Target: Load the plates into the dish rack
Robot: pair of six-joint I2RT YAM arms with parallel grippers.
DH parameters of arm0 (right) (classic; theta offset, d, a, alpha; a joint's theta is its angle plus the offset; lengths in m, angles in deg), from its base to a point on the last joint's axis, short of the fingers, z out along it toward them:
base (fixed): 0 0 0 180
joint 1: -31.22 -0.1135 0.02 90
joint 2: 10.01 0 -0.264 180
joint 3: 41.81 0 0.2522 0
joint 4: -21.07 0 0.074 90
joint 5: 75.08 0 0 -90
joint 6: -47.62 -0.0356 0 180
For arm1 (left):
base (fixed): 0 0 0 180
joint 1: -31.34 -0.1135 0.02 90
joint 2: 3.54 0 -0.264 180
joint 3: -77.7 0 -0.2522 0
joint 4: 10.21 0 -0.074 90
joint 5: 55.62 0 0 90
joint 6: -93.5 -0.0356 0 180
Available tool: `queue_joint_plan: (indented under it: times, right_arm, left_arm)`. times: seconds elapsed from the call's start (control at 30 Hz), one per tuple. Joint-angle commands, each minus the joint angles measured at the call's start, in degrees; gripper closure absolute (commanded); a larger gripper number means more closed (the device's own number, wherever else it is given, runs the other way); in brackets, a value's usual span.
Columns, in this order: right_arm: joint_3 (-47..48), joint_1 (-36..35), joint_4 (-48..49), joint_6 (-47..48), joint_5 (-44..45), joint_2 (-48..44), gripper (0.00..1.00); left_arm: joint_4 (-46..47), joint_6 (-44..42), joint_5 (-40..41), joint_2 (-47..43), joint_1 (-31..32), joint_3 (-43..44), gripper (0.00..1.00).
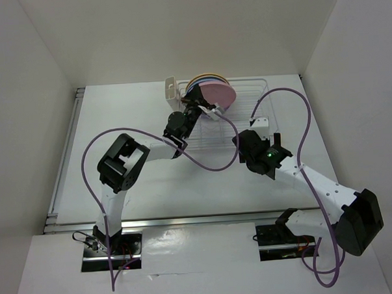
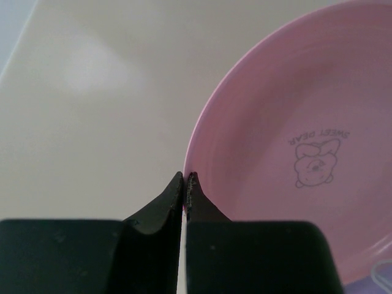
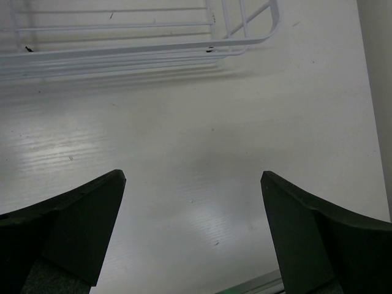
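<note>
Left wrist view shows my left gripper (image 2: pixel 187 177) pinched almost shut on the rim of the pink plate (image 2: pixel 294 153), which stands with the other plates (image 1: pixel 200 80) in the dish rack (image 1: pixel 253 112), while my right gripper (image 3: pixel 193 176) hangs wide open above the table (image 3: pixel 184 141).

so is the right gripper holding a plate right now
No, the right gripper is open, its fingers spread wide above the table with nothing between them.
</note>
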Motion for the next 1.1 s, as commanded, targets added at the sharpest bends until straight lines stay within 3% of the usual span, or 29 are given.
queue_joint_plan:
  times: [0.0, 0.4, 0.5, 0.53, 0.57, 0.67, 0.93, 1.07]
  right_arm:
    - [3.35, -0.82, 0.61, -0.94, 1.65, 0.09, 0.0]
    - [3.35, -0.82, 0.61, -0.94, 1.65, 0.62, 0.0]
    - [3.35, -0.82, 1.14, -0.94, 1.13, 1.14, 0.0]
    - [3.35, -0.82, 1.14, -0.94, 1.12, 1.15, 0.0]
    - [3.35, -0.82, 1.14, -0.94, 1.12, 1.15, 0.0]
    - [2.82, -0.82, 1.67, -0.94, 1.12, 1.15, 0.0]
    - [2.29, -0.82, 6.23, 0.55, -0.02, 1.15, 0.0]
    - [1.76, -0.82, 9.92, 2.75, -0.02, 2.2, 0.0]
  left_arm:
    - [0.4, -1.73, 2.27, -0.36, -1.62, -2.93, 1.0]
    - [-2.76, 1.0, 2.81, 2.53, -1.62, -3.03, 0.98]
    - [-4.0, 1.61, 2.81, 2.54, -1.62, -2.5, 0.69]
    - [-4.52, 1.61, 2.29, 2.54, -1.62, -2.5, 0.55]
    - [-5.31, 1.61, 2.28, 2.54, -1.62, -2.5, 0.5]
    - [-5.93, 1.61, 2.28, 2.54, -1.62, -3.11, 0.42]
    - [-4.62, -0.93, 4.74, -5.61, -1.01, -7.33, 0.36]
    - [-3.21, -3.13, 6.14, -12.99, 0.92, -10.84, 0.13]
